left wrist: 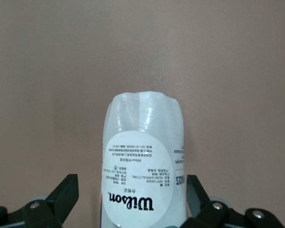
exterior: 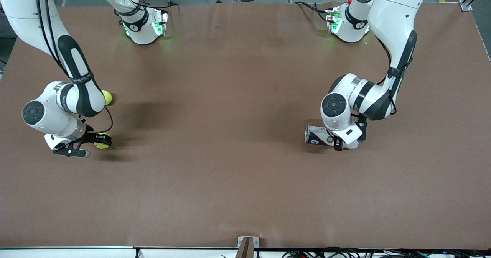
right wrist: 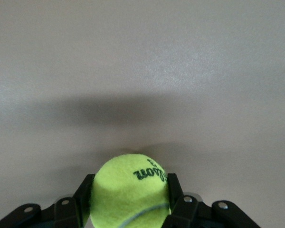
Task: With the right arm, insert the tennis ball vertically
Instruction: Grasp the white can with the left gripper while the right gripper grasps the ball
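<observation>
**Ball gripped at right arm's end of worktop**

Tennis ball clamped between right gripper fingers, low over brown worktop toward right arm's end. Second ball lying farther from front camera, partly hidden by right arm. Left gripper down at clear Wilson ball can, can lying on its side toward left arm's end, fingers spread wide either side, only one apart from can wall, other right up against it.

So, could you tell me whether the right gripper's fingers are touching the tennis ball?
Touching. The right wrist view shows the right gripper shut on the tennis ball, with a black finger pressed against each side and no gap.
</observation>
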Robot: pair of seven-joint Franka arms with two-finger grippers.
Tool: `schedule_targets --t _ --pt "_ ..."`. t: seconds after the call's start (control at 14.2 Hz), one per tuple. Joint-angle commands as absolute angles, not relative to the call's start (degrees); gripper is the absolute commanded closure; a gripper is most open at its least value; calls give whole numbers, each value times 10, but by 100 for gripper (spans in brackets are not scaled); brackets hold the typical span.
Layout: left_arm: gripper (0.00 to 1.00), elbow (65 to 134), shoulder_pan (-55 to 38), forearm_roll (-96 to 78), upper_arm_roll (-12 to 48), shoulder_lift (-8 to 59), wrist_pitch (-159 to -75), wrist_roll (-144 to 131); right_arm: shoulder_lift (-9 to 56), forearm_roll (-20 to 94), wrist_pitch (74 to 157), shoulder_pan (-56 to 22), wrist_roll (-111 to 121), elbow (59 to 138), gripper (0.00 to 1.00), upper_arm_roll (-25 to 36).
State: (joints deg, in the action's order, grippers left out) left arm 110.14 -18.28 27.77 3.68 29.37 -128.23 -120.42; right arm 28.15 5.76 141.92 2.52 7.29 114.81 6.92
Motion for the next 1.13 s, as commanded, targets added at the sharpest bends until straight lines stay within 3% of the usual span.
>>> schedule_targets --t 0.0,0.42,0.77,1.05 --pt "0 1109 -181 297 38 298 -1295 -1217 281 65 1341 38 70 1092 97 68" --pt "0 1109 -181 306 38 306 -1301 -1220 273 67 1262 41 69 1028 97 68" --pt "0 1108 -181 314 38 322 -1311 -1220 243 68 1147 41 30 965 97 68" --pt "28 1107 -180 314 39 322 -1312 -1221 186 70 1066 41 4 962 97 67"
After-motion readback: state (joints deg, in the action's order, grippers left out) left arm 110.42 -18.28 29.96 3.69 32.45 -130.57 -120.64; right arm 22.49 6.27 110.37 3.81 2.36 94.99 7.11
